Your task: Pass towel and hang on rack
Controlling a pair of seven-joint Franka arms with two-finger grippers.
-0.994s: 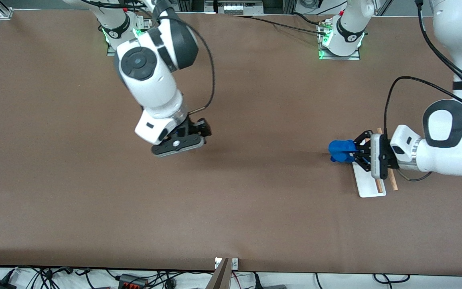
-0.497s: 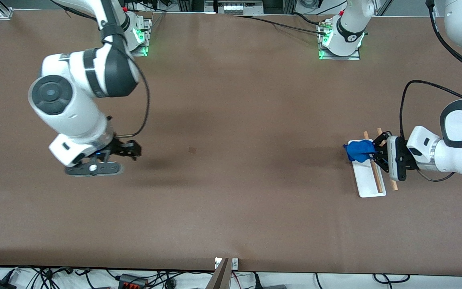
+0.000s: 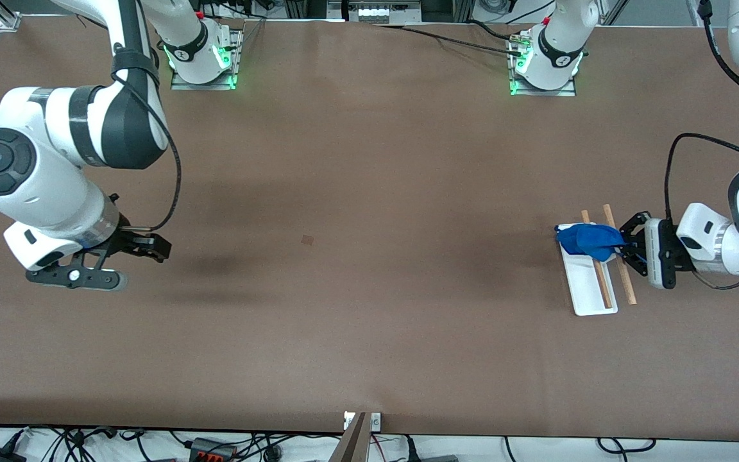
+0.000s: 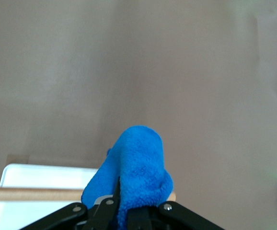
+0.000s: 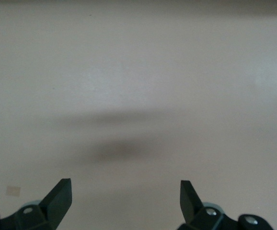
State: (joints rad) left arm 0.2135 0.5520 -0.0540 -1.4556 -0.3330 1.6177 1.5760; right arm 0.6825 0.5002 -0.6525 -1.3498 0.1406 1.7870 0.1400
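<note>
The left hand (image 3: 626, 247) is clamped tight on the towel (image 3: 589, 239), which is held bunched at the fingertips and spreads out ahead of the hand. The towel is seen draped across the rack (image 3: 591, 282), over the rack's end farther from the front camera; the two wooden rods (image 3: 626, 279) run under it and on toward the front camera, and the white base (image 3: 591, 298) lies just below. In the left wrist view the towel (image 4: 136, 175) is seen pinched just above the closed jaws, with one rod (image 4: 28, 194) passing under it and the base (image 4: 38, 179) beneath. The brown worktop (image 3: 369, 289) is spread around the rack. The right hand (image 3: 129, 253) is held over bare worktop toward the right arm's end, well apart from the rack, fingers (image 5: 59, 196) spread wide with nothing between them; that arm is still drawing back.
</note>
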